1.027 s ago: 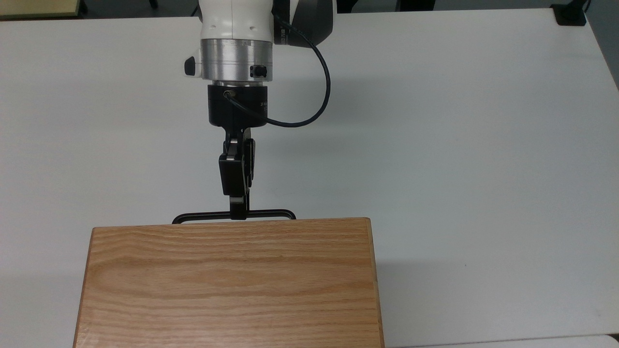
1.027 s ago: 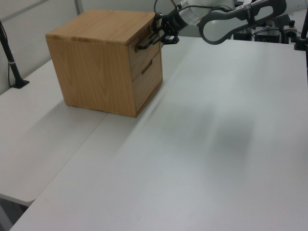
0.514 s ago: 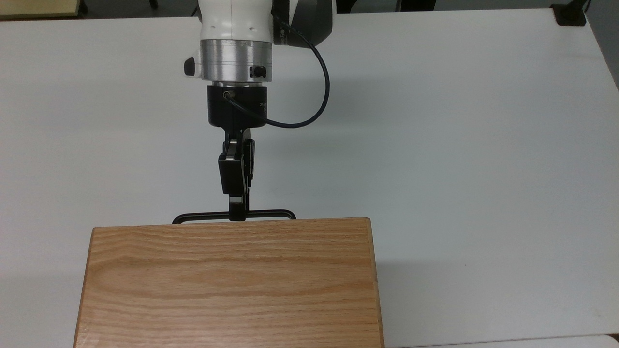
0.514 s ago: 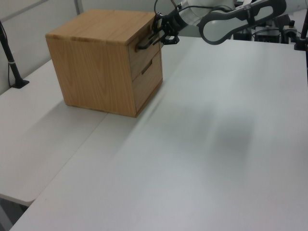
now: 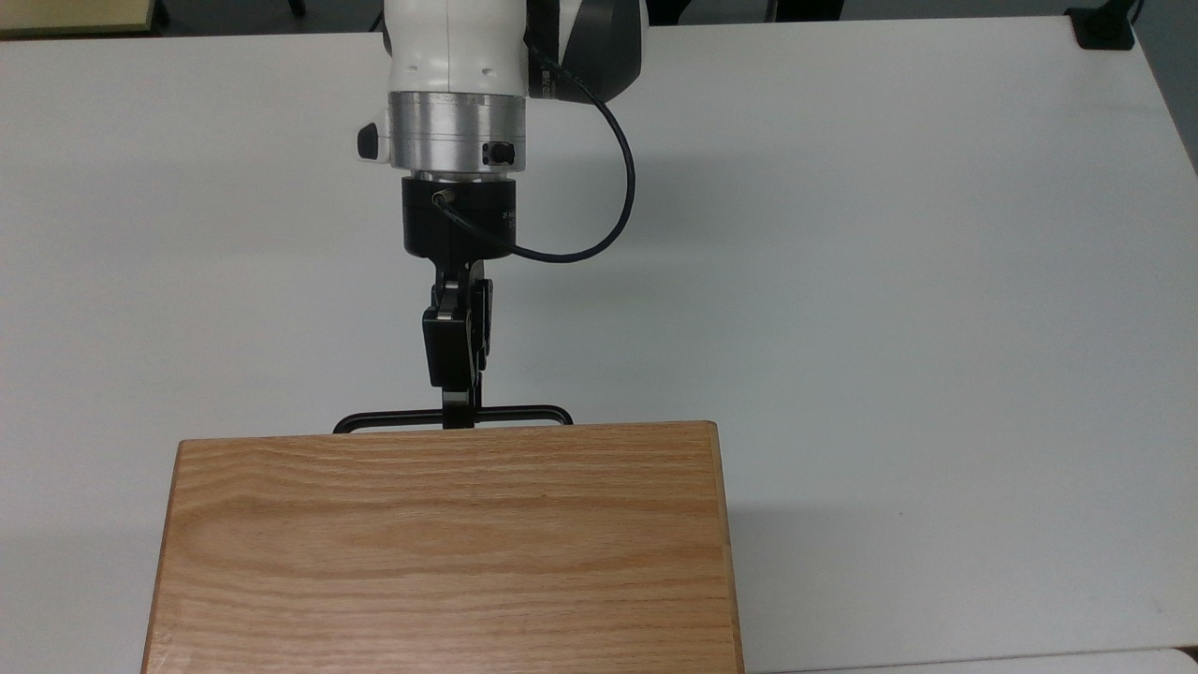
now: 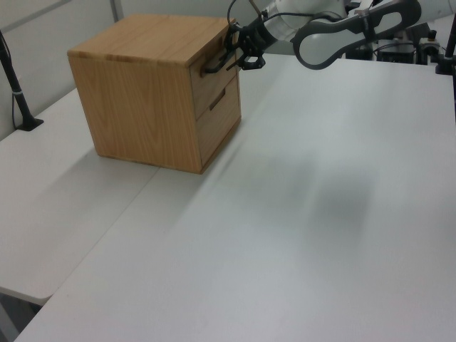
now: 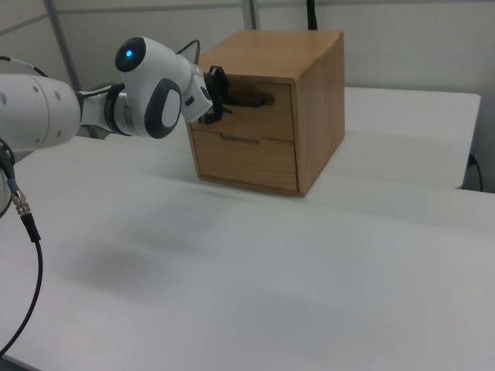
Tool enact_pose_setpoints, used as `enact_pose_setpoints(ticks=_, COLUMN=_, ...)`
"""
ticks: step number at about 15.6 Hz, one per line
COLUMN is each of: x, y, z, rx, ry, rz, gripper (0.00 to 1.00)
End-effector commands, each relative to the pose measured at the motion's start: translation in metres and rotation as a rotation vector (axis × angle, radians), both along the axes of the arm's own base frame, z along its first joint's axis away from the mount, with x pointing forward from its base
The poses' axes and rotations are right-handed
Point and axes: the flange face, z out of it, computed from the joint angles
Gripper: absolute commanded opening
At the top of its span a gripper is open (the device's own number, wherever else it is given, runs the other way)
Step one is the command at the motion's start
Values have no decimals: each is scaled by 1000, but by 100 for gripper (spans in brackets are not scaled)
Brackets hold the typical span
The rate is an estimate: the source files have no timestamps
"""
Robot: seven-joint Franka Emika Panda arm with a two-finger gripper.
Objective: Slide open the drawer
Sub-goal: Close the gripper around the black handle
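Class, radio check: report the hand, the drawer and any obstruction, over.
Hand part open around the top drawer's black bar handle. Top drawer not yet slid out of the wooden cabinet. White table ahead, nothing in the way.

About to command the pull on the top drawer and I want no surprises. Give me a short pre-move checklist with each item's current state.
1. Tool at the black bar handle, near its middle: ok.
2. Tool shut on the handle: no, part open.
3. Top drawer not yet slid out, front flush with the cabinet: ok.
4. White table ahead of the drawer free for the pull path: ok.
5. Black cable hanging loose, off the handle: ok.
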Motion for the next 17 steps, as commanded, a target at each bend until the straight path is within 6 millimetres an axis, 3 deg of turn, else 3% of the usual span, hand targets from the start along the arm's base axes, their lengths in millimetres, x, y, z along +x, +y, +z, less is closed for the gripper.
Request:
enact_pose_setpoints(ticks=1, x=2, y=-1, z=-2, rx=20, ry=-11, rz=-13, gripper=28)
enact_pose_setpoints(ticks=9, x=0, y=-3, z=8, rx=24, ry=-23, rz=-16, gripper=27)
enact_pose_setpoints(ticks=12, x=-1, y=-3, z=8, rx=22, ry=-23, rz=-14, gripper=18)
enact_pose_setpoints(ticks=14, x=-1, y=-1, z=9, rx=19, ry=-23, rz=-11, gripper=0)
enact_pose_setpoints(ticks=17, x=-5, y=-3, z=10, rx=21, ry=-19, rz=-14, gripper=0)
